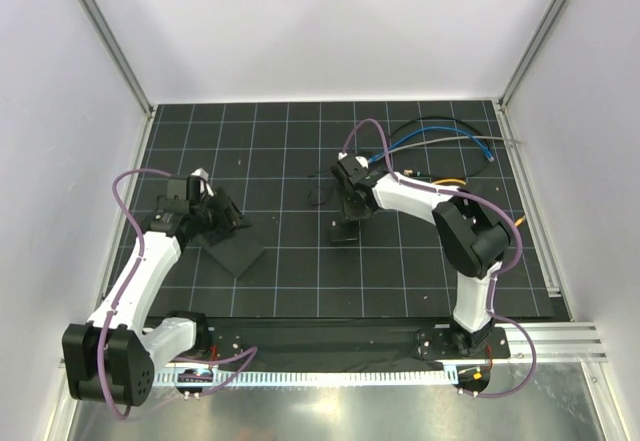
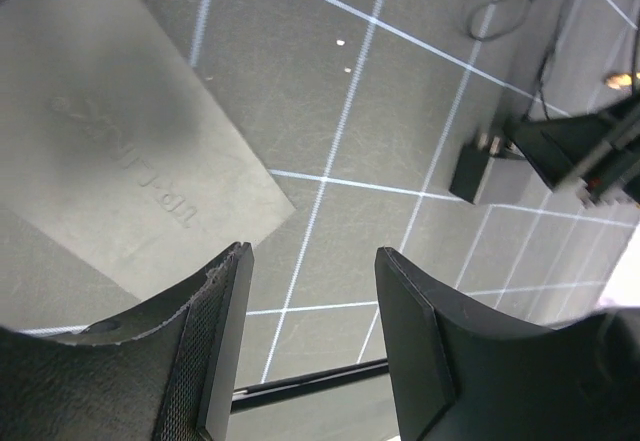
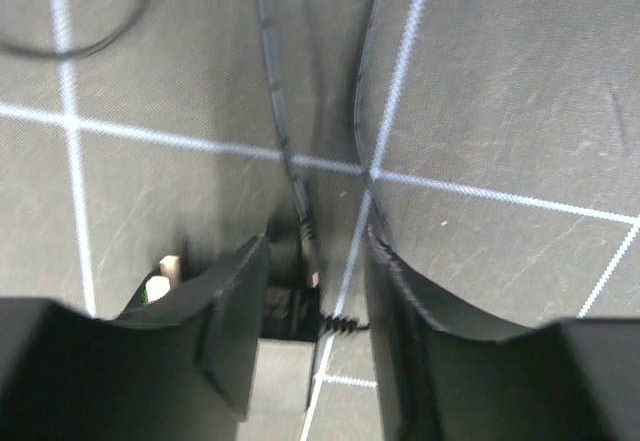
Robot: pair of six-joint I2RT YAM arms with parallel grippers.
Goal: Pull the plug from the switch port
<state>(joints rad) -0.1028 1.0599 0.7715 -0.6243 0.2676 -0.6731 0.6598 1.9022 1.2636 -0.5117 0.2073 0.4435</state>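
Two fingers of your right gripper [image 3: 316, 261] stood parted, one on each side of the plug [image 3: 306, 231], with a gap showing on both sides, so they pinched nothing. Your left gripper [image 2: 312, 261] was spread too and empty, hanging over the mat [image 1: 300, 141] just beside a corner of the switch [image 2: 130, 161].

You had the plug at the end of a thin black cable [image 3: 275, 91], nose down against a small black block [image 1: 345, 232] near the middle of the mat. The switch lay well apart from it, toward the left. No view showed a lead running into the switch, and its sockets were hidden. You could not tell whether the plug was seated in the block.

The plug looked like a small, light, rigid moulding, and the cable looked limp and easily strained. You would have done best to grip the plug body across its flat sides, close behind the nose, and never the cable. The switch looked flat, light and matte. Your pads should have held on it, but it would probably have slid under a pull unless it was pinned.

The mat was dark, flat and scuffed, with a white grid. White walls [image 1: 300, 21] closed in three sides. Loose blue and black leads [image 1: 440, 136] lay at the far right, and open mat separated your two arms.
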